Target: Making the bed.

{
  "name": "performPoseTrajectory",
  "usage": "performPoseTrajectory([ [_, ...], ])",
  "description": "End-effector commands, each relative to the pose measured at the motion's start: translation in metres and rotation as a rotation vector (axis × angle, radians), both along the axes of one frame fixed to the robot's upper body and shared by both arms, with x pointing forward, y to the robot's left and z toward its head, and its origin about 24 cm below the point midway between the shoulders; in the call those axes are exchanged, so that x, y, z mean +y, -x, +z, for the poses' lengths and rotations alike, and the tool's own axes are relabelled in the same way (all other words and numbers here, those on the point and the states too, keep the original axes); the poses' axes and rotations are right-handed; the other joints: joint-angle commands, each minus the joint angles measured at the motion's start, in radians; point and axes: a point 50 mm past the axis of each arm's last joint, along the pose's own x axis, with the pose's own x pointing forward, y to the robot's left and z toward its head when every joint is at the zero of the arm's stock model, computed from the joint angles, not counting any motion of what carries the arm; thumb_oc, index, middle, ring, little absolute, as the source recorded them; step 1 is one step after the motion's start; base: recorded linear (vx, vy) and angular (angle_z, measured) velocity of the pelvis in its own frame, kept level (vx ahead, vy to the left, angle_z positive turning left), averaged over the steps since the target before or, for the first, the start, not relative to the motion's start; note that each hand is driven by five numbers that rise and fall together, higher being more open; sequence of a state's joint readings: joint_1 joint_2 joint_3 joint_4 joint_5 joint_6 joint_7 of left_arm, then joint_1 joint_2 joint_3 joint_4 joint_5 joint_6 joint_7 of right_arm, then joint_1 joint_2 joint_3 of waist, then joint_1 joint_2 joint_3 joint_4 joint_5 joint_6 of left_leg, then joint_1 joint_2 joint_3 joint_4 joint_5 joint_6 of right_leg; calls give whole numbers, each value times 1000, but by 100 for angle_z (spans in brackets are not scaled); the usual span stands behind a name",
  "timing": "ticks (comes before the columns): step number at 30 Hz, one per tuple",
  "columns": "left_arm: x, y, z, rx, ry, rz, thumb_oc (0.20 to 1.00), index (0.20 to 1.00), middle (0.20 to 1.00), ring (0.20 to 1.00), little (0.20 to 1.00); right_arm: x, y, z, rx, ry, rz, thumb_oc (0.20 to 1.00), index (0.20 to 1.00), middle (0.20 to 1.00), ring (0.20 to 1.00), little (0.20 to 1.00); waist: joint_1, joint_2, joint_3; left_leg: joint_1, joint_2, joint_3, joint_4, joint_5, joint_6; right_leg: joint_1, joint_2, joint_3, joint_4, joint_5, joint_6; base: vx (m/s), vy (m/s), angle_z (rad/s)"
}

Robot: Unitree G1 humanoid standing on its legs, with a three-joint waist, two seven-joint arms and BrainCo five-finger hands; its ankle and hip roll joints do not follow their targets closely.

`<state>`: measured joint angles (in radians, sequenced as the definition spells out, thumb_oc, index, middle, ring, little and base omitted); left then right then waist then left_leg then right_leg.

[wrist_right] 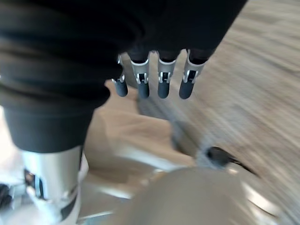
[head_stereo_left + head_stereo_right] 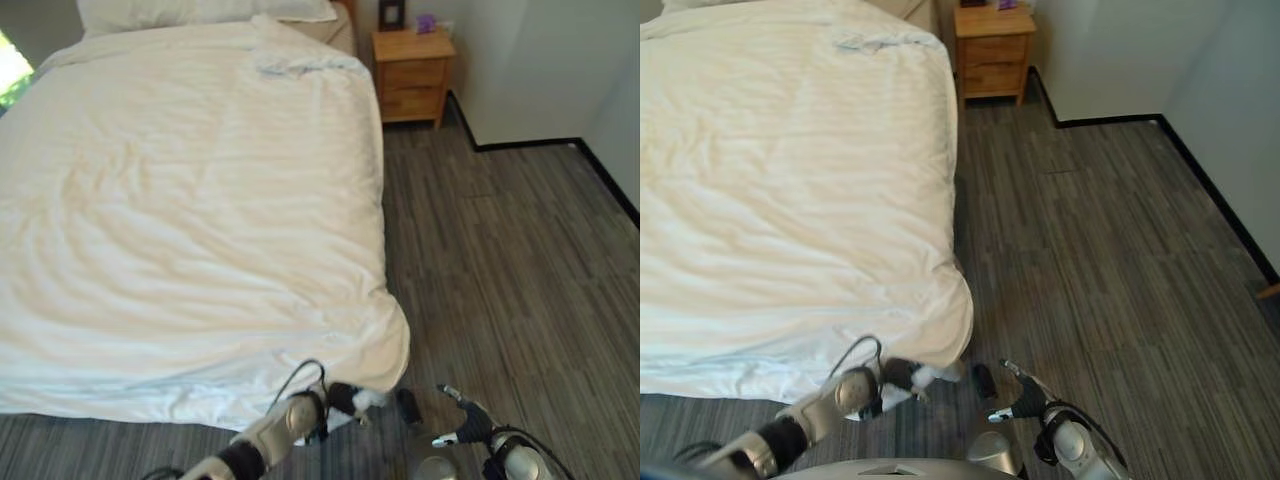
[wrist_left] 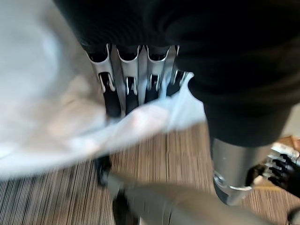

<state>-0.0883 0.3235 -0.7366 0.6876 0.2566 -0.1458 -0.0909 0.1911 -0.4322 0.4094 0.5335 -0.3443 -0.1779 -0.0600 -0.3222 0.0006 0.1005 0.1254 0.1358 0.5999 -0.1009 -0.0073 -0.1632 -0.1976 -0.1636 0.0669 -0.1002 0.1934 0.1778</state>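
A wide white duvet with faint woven stripes (image 2: 190, 200) covers the bed nearly flat, softly creased across the middle. Its near edge hangs over the foot of the bed toward the floor, and its near right corner droops in a rounded fold. At the head end, a small rumpled patch sits just below a white pillow (image 2: 200, 12).

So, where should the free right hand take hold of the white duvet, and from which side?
Probably at the duvet corner that hangs over the foot end on the bed's right side. It droops off the mattress there, so fingers can curl round its edge. Come from the floor side, below and to the right. The left hand is opening by the hem beside it; the right hand hangs open.
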Motion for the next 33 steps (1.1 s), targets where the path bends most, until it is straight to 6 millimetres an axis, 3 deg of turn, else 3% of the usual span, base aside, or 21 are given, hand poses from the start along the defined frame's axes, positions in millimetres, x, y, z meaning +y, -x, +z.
performPoseTrajectory([
  [1,-7,5,2,81,290,310,1000,1000,1000,1000,1000,0,-8,3,-79,115,86,1000,1000,1000,1000,1000,-4,12,45,0,19,-107,14,12,47,87,1,-1,18,-87,32,4,-47,0],
  [4,40,47,-4,337,629,736,1000,1000,1000,1000,1000,-19,5,3,-71,218,89,1000,1000,1000,1000,1000,23,15,32,4,23,-123,14,15,44,103,-6,-20,14,-94,28,14,-30,6],
  [7,87,78,-17,369,648,1083,1000,1000,1000,1000,1000,-31,2,18,-138,250,69,1000,1000,1000,1000,1000,41,11,23,11,24,-132,14,14,46,116,-7,-30,14,-101,25,7,-3,8],
  [9,111,92,-14,344,697,1228,1000,1000,1000,1000,1000,-41,-2,33,-201,274,53,1000,1000,1000,1000,1000,54,8,18,16,27,-140,14,15,46,131,-8,-39,15,-107,24,21,-13,20],
  [11,126,86,0,264,799,1277,1000,1000,1000,1000,1000,-47,-6,44,-243,280,32,1000,1000,1000,1000,1000,62,7,15,18,30,-148,14,16,46,142,-10,-49,16,-112,24,12,-10,13],
  [13,139,61,31,124,991,1260,1000,1000,1000,1000,1000,-53,-14,59,-306,286,11,1000,1000,1000,1000,1000,79,5,12,17,35,-162,14,21,45,155,-11,-64,17,-115,23,-5,-2,28],
  [18,156,13,92,-154,1265,1168,1000,1000,1000,1000,1000,-55,-34,82,-423,254,-40,1000,1000,1000,1000,1000,102,-6,-3,13,41,-183,14,25,43,174,-9,-87,16,-124,20,-3,-5,25],
  [19,156,13,92,-154,1265,1168,1000,1000,1000,1000,1000,-55,-34,82,-423,254,-40,1000,1000,1000,1000,1000,102,-6,-3,13,41,-183,14,25,43,175,-9,-88,16,-124,20,4,-5,12],
  [21,164,-4,120,-322,1336,1155,1000,1000,1000,1000,1000,-45,-49,96,-498,183,-48,1000,1000,1000,1000,1000,119,-14,-14,14,42,-190,14,24,43,183,-8,-93,15,-128,17,9,-5,4],
  [24,174,-16,139,-469,1355,1188,1000,1000,1000,1000,1000,-33,-61,102,-517,50,-86,1000,1000,1000,1000,1000,134,-19,-23,16,44,-195,14,24,43,192,-8,-100,15,-132,14,27,-16,1],
  [25,178,-23,145,-517,1363,1210,1000,1000,1000,1000,1000,-28,-67,104,-524,-8,-105,573,573,573,573,573,140,-24,-24,13,45,-198,14,29,42,194,-8,-104,13,-130,10,69,-41,7],
  [26,185,-40,166,-630,1359,1206,1000,1000,1000,1000,1000,-15,-78,109,-529,-169,-146,200,200,200,200,200,154,-27,-28,17,45,-207,14,26,41,206,-10,-116,13,-139,9,34,-36,14],
  [28,189,-49,178,-679,1347,1188,1000,1000,1000,1000,1000,-9,-85,113,-525,-264,-164,200,200,200,200,200,160,-29,-29,13,45,-210,14,32,39,207,-11,-123,13,-137,6,40,-19,23],
  [29,164,-59,184,-663,1367,1083,1000,1000,1000,1000,1000,4,-86,110,-505,-352,-184,200,200,200,200,200,162,-32,-26,15,43,-214,14,29,39,213,-14,-131,13,-140,9,32,-17,20],
  [30,164,-59,184,-663,1366,1083,1000,1000,1000,1000,1000,3,-86,110,-505,-353,-185,200,200,200,200,200,164,-32,-28,10,43,-213,14,33,39,208,-13,-130,13,-136,7,37,-31,24],
  [32,130,-73,166,-535,1445,1121,1000,1000,1000,1000,1000,32,-108,118,-475,-662,-219,200,200,200,200,200,183,-40,-23,2,43,-223,14,41,36,206,-15,-139,13,-138,3,22,-36,19],
  [33,129,-74,166,-537,1447,1119,1000,1000,1000,1000,1000,31,-109,118,-478,-664,-218,200,200,200,200,200,182,-39,-20,1,43,-225,14,41,36,206,-15,-140,13,-138,3,8,-36,11],
])
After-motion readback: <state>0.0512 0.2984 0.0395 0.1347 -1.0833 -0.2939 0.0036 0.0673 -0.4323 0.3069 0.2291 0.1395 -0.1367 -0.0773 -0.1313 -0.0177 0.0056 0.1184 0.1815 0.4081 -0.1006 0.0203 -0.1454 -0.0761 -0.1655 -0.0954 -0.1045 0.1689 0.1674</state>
